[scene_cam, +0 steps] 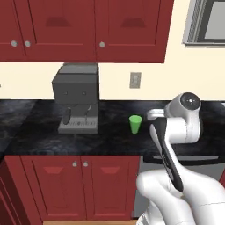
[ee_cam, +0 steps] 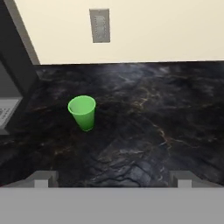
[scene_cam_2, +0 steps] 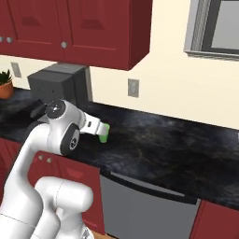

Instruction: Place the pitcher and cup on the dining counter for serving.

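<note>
The green cup [scene_cam: 135,124] stands upright on the black wall counter [scene_cam: 39,127], to the right of the coffee machine. In the hand view the cup [ee_cam: 82,112] sits left of centre, well ahead of my gripper [ee_cam: 112,180]. The two fingertips [ee_cam: 41,179] stand far apart with nothing between them, so the gripper is open. From the right base view my hand [scene_cam_2: 94,128] hovers over the counter and partly covers the cup [scene_cam_2: 104,136]. The pitcher and the dining counter are out of view.
A grey coffee machine [scene_cam: 77,99] stands on the counter left of the cup. Red wall cabinets [scene_cam: 88,26] hang above, with a wall outlet [scene_cam: 135,80] behind the cup. A potted plant [scene_cam_2: 5,84] is at the far left, and a dishwasher front [scene_cam_2: 144,205] sits below the counter.
</note>
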Controlling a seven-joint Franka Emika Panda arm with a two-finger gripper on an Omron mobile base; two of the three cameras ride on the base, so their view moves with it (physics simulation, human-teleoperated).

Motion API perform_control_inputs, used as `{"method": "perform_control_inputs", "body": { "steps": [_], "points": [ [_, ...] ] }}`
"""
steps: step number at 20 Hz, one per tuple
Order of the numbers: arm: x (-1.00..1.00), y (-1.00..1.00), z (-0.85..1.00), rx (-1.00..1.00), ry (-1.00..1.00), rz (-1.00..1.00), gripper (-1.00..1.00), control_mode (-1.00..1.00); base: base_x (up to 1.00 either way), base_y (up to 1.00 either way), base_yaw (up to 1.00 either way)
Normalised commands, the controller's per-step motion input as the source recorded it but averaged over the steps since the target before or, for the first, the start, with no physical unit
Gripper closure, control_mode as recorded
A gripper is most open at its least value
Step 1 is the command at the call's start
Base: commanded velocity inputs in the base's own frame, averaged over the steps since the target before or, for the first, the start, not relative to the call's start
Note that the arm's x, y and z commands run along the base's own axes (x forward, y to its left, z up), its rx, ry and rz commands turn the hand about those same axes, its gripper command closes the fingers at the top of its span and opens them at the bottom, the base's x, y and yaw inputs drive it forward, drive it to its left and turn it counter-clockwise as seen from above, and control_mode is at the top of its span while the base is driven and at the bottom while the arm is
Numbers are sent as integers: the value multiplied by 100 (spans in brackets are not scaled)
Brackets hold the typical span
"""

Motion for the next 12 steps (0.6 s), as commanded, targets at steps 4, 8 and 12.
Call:
{"method": "perform_control_inputs", "body": {
  "steps": [4,8,12],
  "points": [
    [0,0,0,0,0,0,-100,100,17,24,0],
    [0,0,0,0,0,0,-100,100,27,17,0],
    [0,0,0,0,0,0,-100,100,39,27,-3]
  ]
}}
